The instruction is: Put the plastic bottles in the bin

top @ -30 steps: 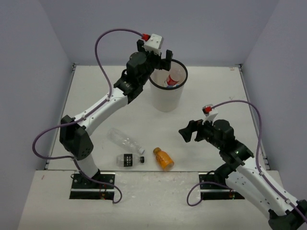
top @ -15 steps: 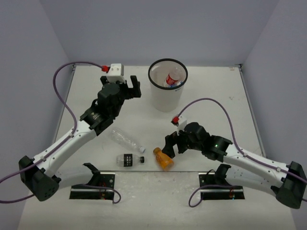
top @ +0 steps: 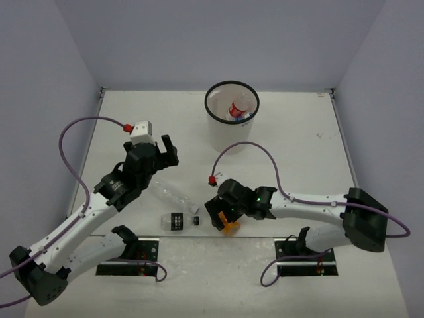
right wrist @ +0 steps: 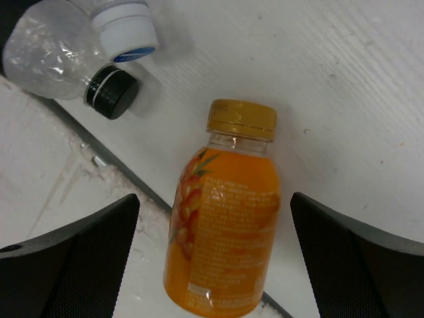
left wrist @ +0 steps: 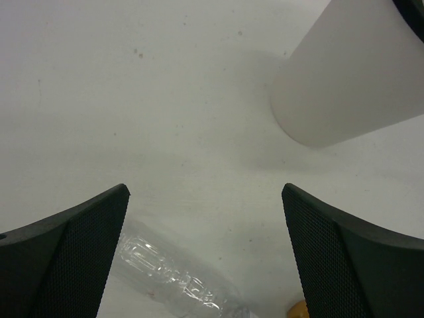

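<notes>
The tabletop point(top: 298, 152) is flat, white and a little speckled. Plain pale walls point(top: 218, 40) the color of light lilac stand on three sides of it. Thin purple cables point(top: 79, 129) loop over both arms. The bin point(top: 228, 136) is a round white bucket with a thin black rim, and it stands upright near the back of the tabletop. Inside it I can see a clear bottle with a red label point(top: 240, 108). I cannot make out what else is in there. Three bottles lie on their sides near the front edge. The long clear bottle point(top: 171, 195) is see-through and crinkly, with a white cap. Just in front of it lies the black-labelled bottle point(top: 177, 220), with its black cap close to the white one. The short orange bottle point(right wrist: 228, 232) is wrapped in an orange label. It has a gold cap and small writing on its label, and its bottom end lies right at the edge of the tabletop. The right fingers point(right wrist: 73, 258) are spread wide, one on each side of the orange bottle, and hold nothing. The left fingers point(left wrist: 73, 252) are spread wide too, and empty. They hang over bare tabletop, with the long clear bottle low between them and the bin off to one side.
</notes>
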{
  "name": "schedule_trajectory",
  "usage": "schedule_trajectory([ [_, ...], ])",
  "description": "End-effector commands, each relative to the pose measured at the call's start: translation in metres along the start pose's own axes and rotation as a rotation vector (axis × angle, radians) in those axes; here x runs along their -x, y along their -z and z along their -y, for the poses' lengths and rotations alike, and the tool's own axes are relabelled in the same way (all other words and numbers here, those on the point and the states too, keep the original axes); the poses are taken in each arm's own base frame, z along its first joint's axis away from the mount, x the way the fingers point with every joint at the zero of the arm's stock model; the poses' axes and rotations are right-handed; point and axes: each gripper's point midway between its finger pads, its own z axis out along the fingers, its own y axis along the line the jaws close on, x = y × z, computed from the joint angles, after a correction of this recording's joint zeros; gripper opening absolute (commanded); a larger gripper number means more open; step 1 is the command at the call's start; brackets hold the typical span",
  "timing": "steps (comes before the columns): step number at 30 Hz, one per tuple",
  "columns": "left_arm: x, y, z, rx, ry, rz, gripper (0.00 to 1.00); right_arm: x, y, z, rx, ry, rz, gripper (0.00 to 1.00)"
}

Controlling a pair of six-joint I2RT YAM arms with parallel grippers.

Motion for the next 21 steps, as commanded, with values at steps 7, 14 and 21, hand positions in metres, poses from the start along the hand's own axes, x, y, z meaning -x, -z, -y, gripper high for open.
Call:
schedule_trajectory([
  [7,-0.024,0.008,-0.032,0.123,0.034,-0.053,1.0,0.007,-0.014,0.005,-0.163,-0.057,0.0,0.94],
  [14,-0.035,0.007,-0.036,0.131,0.047,-0.074,1.0,0.014,-0.009,0.012,-0.217,-0.095,0.03,0.49],
  [21,-0.036,0.009,-0.048,0.196,0.054,-0.067,1.0,0.046,0.016,0.006,-0.21,-0.051,0.123,0.23],
])
